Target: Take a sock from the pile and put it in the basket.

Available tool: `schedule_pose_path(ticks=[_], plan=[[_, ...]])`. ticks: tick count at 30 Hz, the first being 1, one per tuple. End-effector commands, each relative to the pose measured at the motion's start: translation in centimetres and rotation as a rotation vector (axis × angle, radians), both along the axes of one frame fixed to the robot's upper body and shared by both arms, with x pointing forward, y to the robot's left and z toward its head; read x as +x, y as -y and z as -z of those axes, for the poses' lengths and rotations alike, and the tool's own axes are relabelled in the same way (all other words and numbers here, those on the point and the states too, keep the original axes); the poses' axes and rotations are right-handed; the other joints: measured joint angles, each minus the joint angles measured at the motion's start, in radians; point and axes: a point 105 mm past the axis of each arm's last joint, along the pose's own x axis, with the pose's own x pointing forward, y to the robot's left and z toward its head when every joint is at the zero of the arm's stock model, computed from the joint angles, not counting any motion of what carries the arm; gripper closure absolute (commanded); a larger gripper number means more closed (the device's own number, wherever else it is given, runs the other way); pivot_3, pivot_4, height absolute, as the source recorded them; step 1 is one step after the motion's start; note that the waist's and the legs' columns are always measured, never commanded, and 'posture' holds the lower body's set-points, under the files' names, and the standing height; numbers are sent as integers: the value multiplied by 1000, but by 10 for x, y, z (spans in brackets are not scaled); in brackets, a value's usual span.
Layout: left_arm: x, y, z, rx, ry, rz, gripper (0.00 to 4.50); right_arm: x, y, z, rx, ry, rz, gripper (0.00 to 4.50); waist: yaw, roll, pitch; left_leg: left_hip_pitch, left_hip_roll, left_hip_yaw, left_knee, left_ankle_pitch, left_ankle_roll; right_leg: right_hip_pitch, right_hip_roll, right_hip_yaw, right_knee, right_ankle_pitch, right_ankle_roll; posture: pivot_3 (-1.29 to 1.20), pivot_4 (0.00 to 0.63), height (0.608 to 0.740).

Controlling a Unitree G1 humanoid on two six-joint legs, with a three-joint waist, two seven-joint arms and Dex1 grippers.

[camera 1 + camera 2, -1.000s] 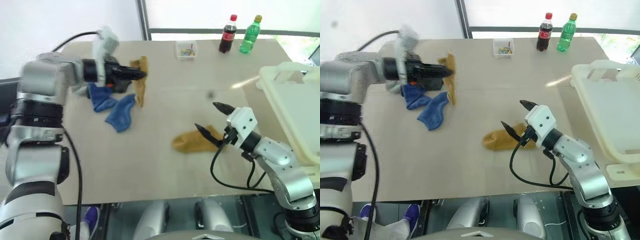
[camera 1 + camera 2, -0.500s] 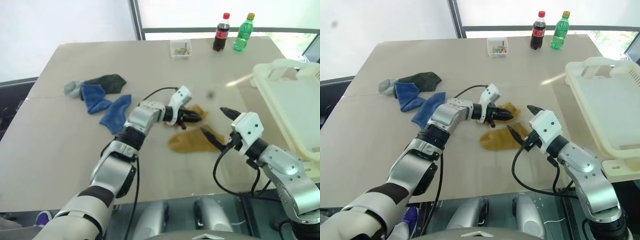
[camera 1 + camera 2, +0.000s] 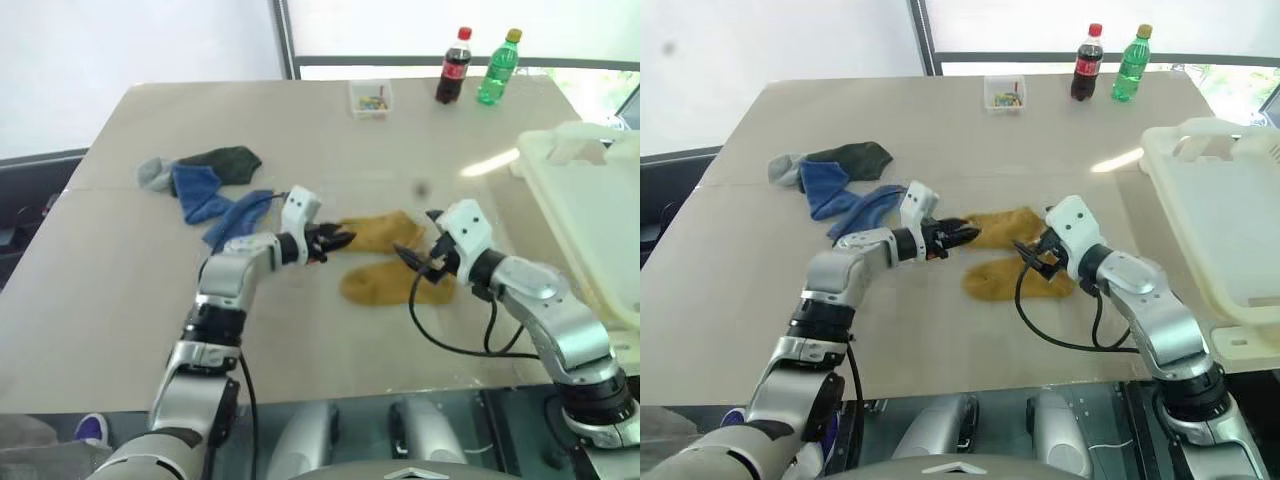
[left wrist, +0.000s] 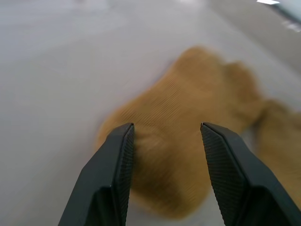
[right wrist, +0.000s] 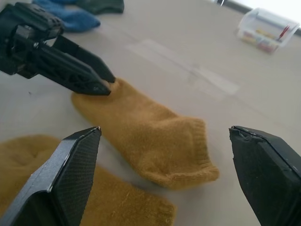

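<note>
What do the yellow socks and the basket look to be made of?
Yellow socks: soft knit fabric, matte and slightly fuzzy, with visible ribbing at the cuff; likely cotton or a blend. Basket: rigid moulded plastic by its look, cream-white with a smooth, faintly glossy rim and a moulded handle.

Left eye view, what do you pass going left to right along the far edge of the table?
Small clear box → cola bottle with red cap → green bottle with yellow cap.

Beige table (image 3: 330, 140): sock pile (image 3: 205, 185), two mustard socks (image 3: 385, 260), clear box (image 3: 372, 98), two bottles (image 3: 477, 68), basket (image 3: 590, 200).
</note>
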Motion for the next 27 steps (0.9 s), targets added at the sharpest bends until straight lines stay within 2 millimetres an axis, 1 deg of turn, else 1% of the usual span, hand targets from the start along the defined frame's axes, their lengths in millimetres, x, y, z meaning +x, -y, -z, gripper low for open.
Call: schedule_pose_path(ticks=[1, 5, 7, 9, 11, 13, 16, 18, 22, 24, 26, 27], plan=[[4, 1, 10, 86, 37, -70, 2121, 22, -11, -5, -58, 58, -1, 0, 0, 0, 0, 0, 0, 0, 0, 0, 0, 0, 0, 0, 0, 0, 0, 0, 150, 740], [4, -1, 6, 65, 50, -110, 2121, 45, -11, 2, -95, 58, 52, 0, 0, 0, -2, 2, 0, 0, 0, 0, 0, 1, 0, 0, 0, 1, 1, 0, 150, 740], [3, -4, 7, 75, 51, -124, 2121, 52, -6, 4, -97, 46, 86, 0, 0, 0, -2, 2, 0, 0, 0, 0, 0, 1, 0, 0, 1, 1, 1, 0, 150, 740], [3, -7, 7, 75, 57, -141, 2121, 57, 2, 11, -144, 26, 114, 0, -1, 0, -2, 2, 0, 1, 0, 0, 0, 1, 0, 0, 0, 1, 1, 0, 150, 740], [4, -9, 5, 67, 66, -161, 2121, 59, 13, 22, -211, 9, 135, 0, -2, 0, -2, 2, 0, 1, 0, 0, 0, 1, 0, 1, 0, 1, 1, 0, 150, 740], [4, -8, 4, 58, 70, -168, 2121, 59, 20, 28, -225, -6, 143, 0, -4, 0, -2, 2, 0, 1, 0, 0, 0, 1, 0, 1, 0, 1, 1, 0, 150, 740], [4, -8, -1, 27, 80, -173, 2121, 53, 12, 15, -67, -42, 111, 0, -4, 0, -2, 2, 1, 1, 0, 0, 0, 1, 0, 1, 0, 1, 1, 0, 150, 740], [4, -8, -8, -14, 84, -178, 2121, 50, 8, 10, -23, -53, 84, 0, -5, 0, -2, 2, 1, 1, 0, 0, 0, 1, 1, 1, 0, 1, 1, 0, 150, 740], [4, -7, -18, -69, 60, -187, 2121, 48, 6, 14, -51, -69, 60, 0, -4, 0, -2, 2, 1, 1, 0, 0, 0, 1, 0, 1, 0, 1, 1, 0, 150, 740], [6, -9, -17, -25, 61, -199, 2121, 49, 5, 20, -56, -91, 59, 0, -3, 0, -2, 1, 1, 1, 0, 0, 0, 1, 0, 1, 0, 1, 1, 0, 150, 740], [7, -11, -12, 21, 53, -211, 2121, 50, 5, 24, -51, -115, 62, 0, -3, 0, -2, 1, 1, 1, 0, 0, 0, 1, 0, 1, 0, 1, 1, 0, 150, 740], [7, -12, -8, 51, 51, -211, 2089, 51, 6, 27, -50, -123, 63, 257, -3, 0, -2, 1, 1, 1, 0, 0, 0, 1, 0, 1, 0, 1, 1, 0, 150, 740]])
